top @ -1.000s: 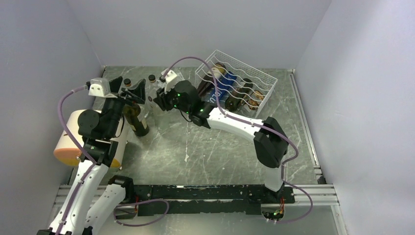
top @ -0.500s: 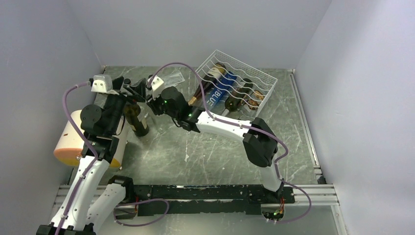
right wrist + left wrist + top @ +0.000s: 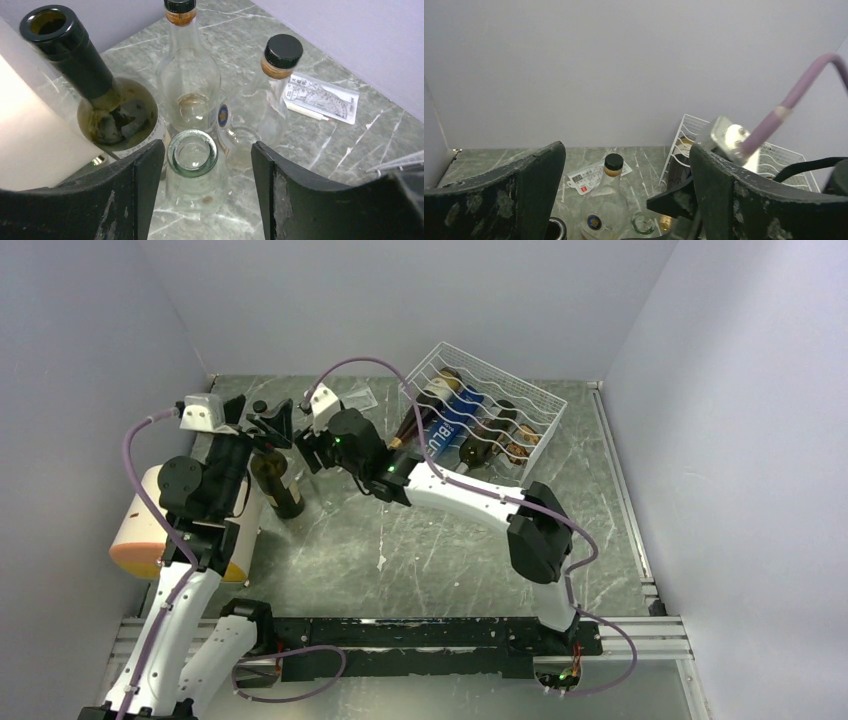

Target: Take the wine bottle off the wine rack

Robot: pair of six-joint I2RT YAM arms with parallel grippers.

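The white wire wine rack (image 3: 500, 390) stands at the back right and holds several lying bottles, among them a dark one with a cream label (image 3: 425, 405) and a blue-labelled one (image 3: 450, 425). My right gripper (image 3: 306, 450) is left of the rack, open. In the right wrist view its jaws (image 3: 207, 150) straddle the open neck of a clear glass bottle (image 3: 192, 155) standing on the table, with a gap on the right side. My left gripper (image 3: 262, 420) is open and empty above a dark green bottle (image 3: 278, 480); its open fingers (image 3: 626, 150) frame a clear bottle with a black cap.
Two clear bottles with black caps (image 3: 187, 75) (image 3: 272, 90) and the dark bottle (image 3: 75, 65) stand close behind the right gripper. A cream cylinder (image 3: 150, 525) lies at the left wall. A paper tag (image 3: 320, 97) lies on the marble table (image 3: 430, 540).
My right gripper has moved only a little to the left, over the group of standing bottles. My left gripper has shifted only slightly.
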